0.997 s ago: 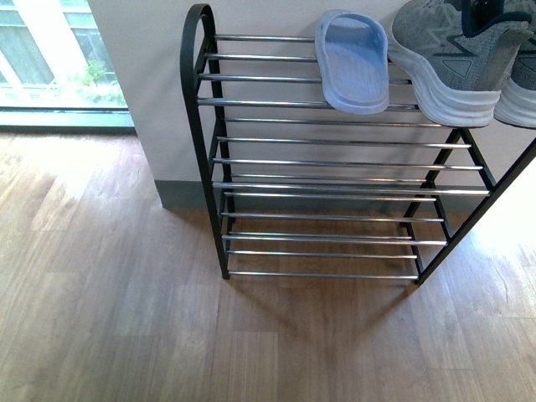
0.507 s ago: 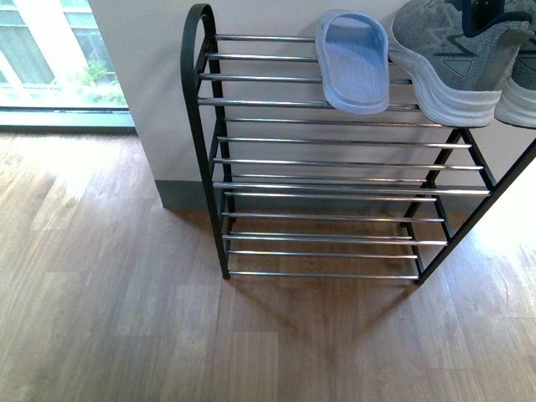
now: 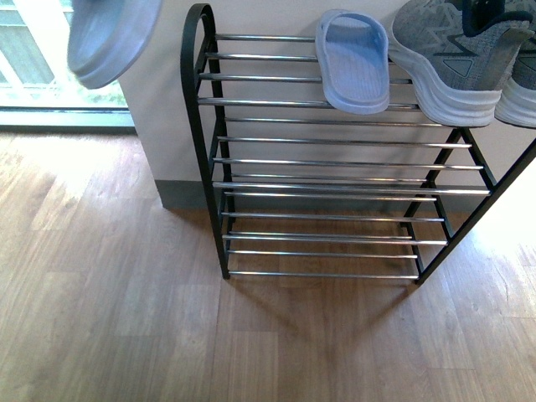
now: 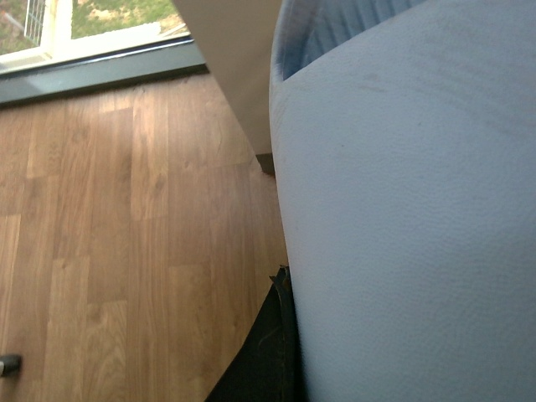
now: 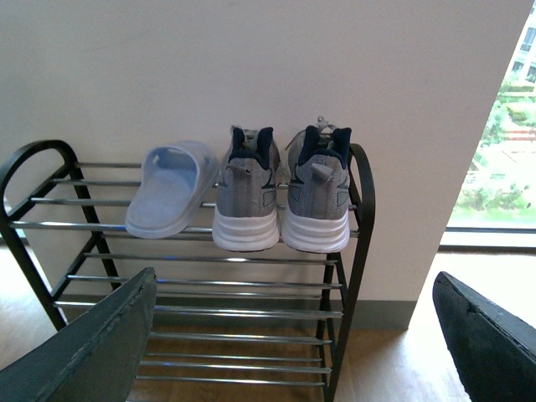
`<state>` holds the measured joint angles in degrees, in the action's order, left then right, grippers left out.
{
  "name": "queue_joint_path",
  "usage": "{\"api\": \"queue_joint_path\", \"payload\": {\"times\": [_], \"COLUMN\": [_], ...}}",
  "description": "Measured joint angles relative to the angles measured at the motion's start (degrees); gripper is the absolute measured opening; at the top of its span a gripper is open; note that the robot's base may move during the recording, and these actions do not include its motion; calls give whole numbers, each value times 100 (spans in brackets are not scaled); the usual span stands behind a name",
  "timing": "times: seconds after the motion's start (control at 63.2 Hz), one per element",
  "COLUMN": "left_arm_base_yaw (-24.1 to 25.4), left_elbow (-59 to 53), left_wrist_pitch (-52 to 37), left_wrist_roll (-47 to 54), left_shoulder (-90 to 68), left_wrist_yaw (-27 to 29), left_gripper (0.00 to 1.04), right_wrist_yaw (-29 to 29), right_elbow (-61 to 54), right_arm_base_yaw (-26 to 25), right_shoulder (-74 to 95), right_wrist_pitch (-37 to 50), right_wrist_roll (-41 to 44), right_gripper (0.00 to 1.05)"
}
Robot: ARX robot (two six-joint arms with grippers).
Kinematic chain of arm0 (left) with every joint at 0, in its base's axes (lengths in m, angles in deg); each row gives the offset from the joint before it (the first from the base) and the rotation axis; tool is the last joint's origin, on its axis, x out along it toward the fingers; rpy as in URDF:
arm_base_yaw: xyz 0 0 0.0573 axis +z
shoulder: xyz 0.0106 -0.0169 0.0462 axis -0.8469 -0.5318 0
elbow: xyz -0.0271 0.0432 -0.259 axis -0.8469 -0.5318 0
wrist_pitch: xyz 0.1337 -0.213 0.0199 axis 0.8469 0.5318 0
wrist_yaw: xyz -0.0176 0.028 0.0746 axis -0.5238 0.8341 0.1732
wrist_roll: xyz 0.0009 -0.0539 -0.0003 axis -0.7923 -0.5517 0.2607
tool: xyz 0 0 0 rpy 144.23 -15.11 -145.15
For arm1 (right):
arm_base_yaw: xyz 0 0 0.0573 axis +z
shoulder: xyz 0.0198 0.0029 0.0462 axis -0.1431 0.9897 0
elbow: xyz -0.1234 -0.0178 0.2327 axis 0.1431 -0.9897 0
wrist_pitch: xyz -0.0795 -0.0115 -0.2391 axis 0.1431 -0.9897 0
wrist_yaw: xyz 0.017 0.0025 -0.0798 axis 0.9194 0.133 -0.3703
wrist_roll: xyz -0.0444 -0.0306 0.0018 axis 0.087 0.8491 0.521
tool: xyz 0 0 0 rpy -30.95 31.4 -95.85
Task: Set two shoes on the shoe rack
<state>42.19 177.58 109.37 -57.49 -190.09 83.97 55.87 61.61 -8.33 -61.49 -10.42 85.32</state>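
The black shoe rack (image 3: 199, 134) with chrome bars stands against the wall; it also shows in the right wrist view (image 5: 360, 218). Two grey sneakers (image 5: 244, 197) (image 5: 320, 194) with white soles sit side by side on its top tier; both show in the front view, one only in part. A blue slipper (image 3: 353, 60) lies beside them on the top tier (image 5: 172, 191). A second blue slipper (image 3: 109, 38) hangs in the air left of the rack, held by my left gripper; it fills the right half of the left wrist view (image 4: 410, 209). My right gripper (image 5: 293, 335) is open, facing the rack.
Wooden floor (image 3: 109, 293) lies in front of and left of the rack. A window (image 3: 42, 59) is at far left. Grey skirting (image 3: 180, 194) runs along the white wall behind the rack. The lower tiers (image 3: 335, 218) hold nothing.
The second blue slipper has come into the front view at the top left, carried by my left gripper. The rack, sneakers and first slipper have not moved.
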Motion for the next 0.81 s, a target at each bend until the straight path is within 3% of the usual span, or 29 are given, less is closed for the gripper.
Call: {"api": "queue_joint_path", "payload": {"times": [0.522, 0.807], "left_arm_base_yaw": [-393, -765], "left_elbow": [2914, 5156], "left_wrist_pitch": [876, 1939], "left_wrist_roll": [190, 52], "left_shoulder": [-2450, -3897], "left_wrist_yaw": [229, 278], "left_gripper": [2, 2], "right_wrist_yaw": [2, 2], "right_elbow": [0, 0], "right_arm_base_yaw": [0, 0], "right_shoulder": [0, 0], "right_wrist_pitch": [0, 0], "right_wrist_roll": [2, 0], "right_gripper": [96, 96]}}
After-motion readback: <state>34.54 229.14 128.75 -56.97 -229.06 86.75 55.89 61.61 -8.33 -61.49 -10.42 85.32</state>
